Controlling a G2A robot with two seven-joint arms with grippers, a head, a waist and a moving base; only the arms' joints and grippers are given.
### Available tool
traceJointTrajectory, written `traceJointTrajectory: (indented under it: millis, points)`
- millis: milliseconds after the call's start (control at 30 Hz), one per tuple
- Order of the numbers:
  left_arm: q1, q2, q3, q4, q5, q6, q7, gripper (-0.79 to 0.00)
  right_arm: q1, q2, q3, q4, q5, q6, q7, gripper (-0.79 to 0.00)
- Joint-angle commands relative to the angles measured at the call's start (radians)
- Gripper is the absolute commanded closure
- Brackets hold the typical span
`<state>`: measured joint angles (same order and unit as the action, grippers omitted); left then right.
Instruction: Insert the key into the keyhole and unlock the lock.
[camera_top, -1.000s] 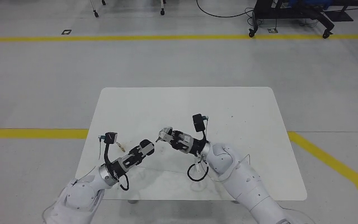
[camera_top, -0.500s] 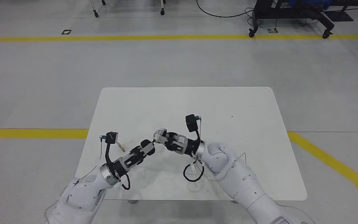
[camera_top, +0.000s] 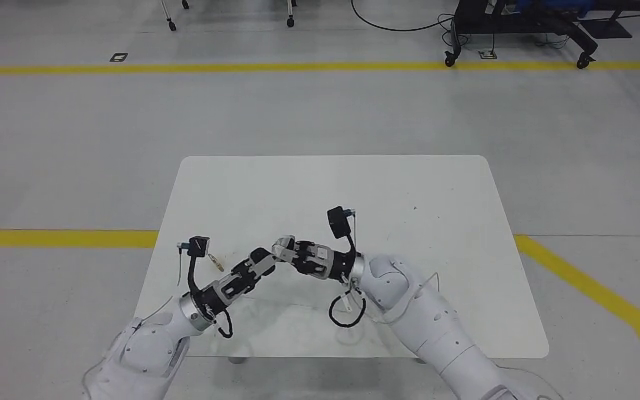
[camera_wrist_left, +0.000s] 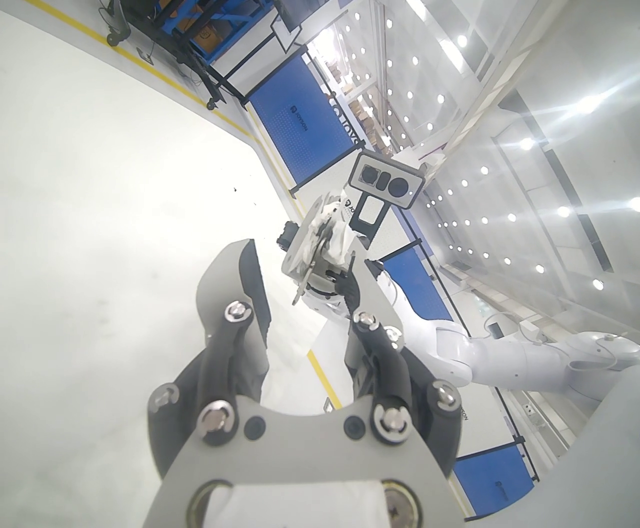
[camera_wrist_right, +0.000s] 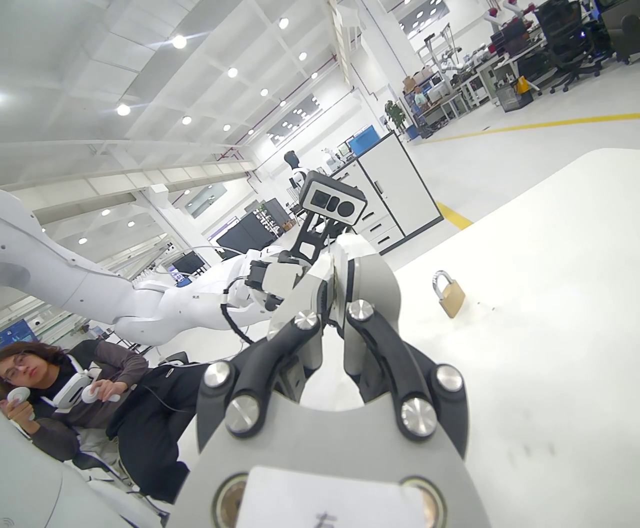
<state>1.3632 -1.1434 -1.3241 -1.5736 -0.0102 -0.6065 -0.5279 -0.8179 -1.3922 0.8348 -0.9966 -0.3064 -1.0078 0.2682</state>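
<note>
Top view: the lock (camera_top: 215, 264) lies untouched on the table (camera_top: 430, 200).
Left wrist view: the left gripper (camera_wrist_left: 300, 260) has its fingers wide and empty, facing the right gripper (camera_wrist_left: 320, 240), which pinches the key (camera_wrist_left: 300, 287).
Right wrist view: the fingers are narrow, near the left gripper.
Insertion and unlocking appear still to come.

The padlock (camera_wrist_right: 450, 294) has a brass-coloured body and a silver shackle, and the shackle looks seated in the body. It lies on the white table by itself, near the left edge, at about 9 o'clock from the table's centre in the top view. The key (camera_wrist_left: 301, 287) is a thin, flat, silver piece of metal pinched between the fingers of the right gripper (camera_wrist_right: 334, 265), its narrow blade sticking out past the fingertips. It is held at about 2 o'clock from the padlock, apart from it.
</note>
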Motion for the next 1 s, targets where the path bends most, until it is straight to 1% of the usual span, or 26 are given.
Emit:
traceJointTrajectory:
  millis: [0,167,367,433,467,567,600,633,700,800,833,867,900,933,967]
  points:
    - [0.001,0.001,-0.001,0.000,0.000,-0.003,0.000,-0.240,0.005,-0.002,-0.003,0.006,0.010,0.000,0.008,0.000]
    - [0.003,0.002,-0.002,0.002,0.000,-0.007,0.001,-0.132,0.002,-0.002,0.009,0.009,0.001,-0.004,-0.012,0.000]
    - [0.004,0.003,0.000,0.004,0.001,-0.008,0.003,-0.089,-0.004,-0.001,0.019,0.004,-0.013,-0.003,-0.017,0.000]
    - [0.004,0.003,0.001,0.005,0.002,-0.004,0.001,-0.062,-0.003,-0.002,0.018,0.003,-0.014,0.002,-0.014,0.000]
    - [0.003,0.003,0.002,0.006,0.003,-0.001,0.001,0.000,-0.003,-0.003,0.018,0.003,-0.015,0.005,-0.013,0.000]
    - [0.001,0.003,0.004,0.007,0.003,0.007,0.000,0.000,-0.002,-0.004,0.018,0.002,-0.018,0.006,-0.012,0.000]
    - [0.001,0.003,0.004,0.007,0.004,0.008,0.000,0.000,-0.002,-0.004,0.017,0.002,-0.018,0.004,-0.011,-0.018]
    - [0.001,0.004,0.004,0.007,0.006,0.012,-0.001,0.000,-0.002,-0.005,0.017,0.004,-0.016,-0.001,-0.009,-0.262]
    - [0.000,0.005,0.003,0.006,0.012,0.016,-0.005,0.000,0.001,-0.005,0.017,0.009,-0.016,-0.001,-0.001,-0.785]
    - [0.003,0.006,-0.001,0.006,0.028,0.014,-0.005,0.000,0.005,-0.005,0.019,0.013,-0.011,0.000,0.008,-0.782]
    - [0.005,0.007,-0.003,0.007,0.030,0.012,-0.006,0.000,0.006,-0.004,0.021,0.015,-0.010,-0.001,0.010,-0.736]
    - [0.007,0.008,-0.006,0.009,0.033,0.010,-0.007,0.000,0.008,-0.003,0.025,0.018,-0.008,-0.004,0.013,-0.576]
    - [0.009,0.009,-0.009,0.010,0.034,0.007,-0.008,0.000,0.008,-0.002,0.028,0.019,-0.005,-0.004,0.015,-0.449]
    - [0.011,0.010,-0.013,0.010,0.032,0.004,-0.010,0.000,0.007,0.000,0.033,0.020,-0.001,-0.004,0.017,-0.382]
    - [0.013,0.011,-0.018,0.009,0.031,0.002,-0.015,0.000,0.005,0.002,0.038,0.017,0.004,-0.004,0.021,-0.366]
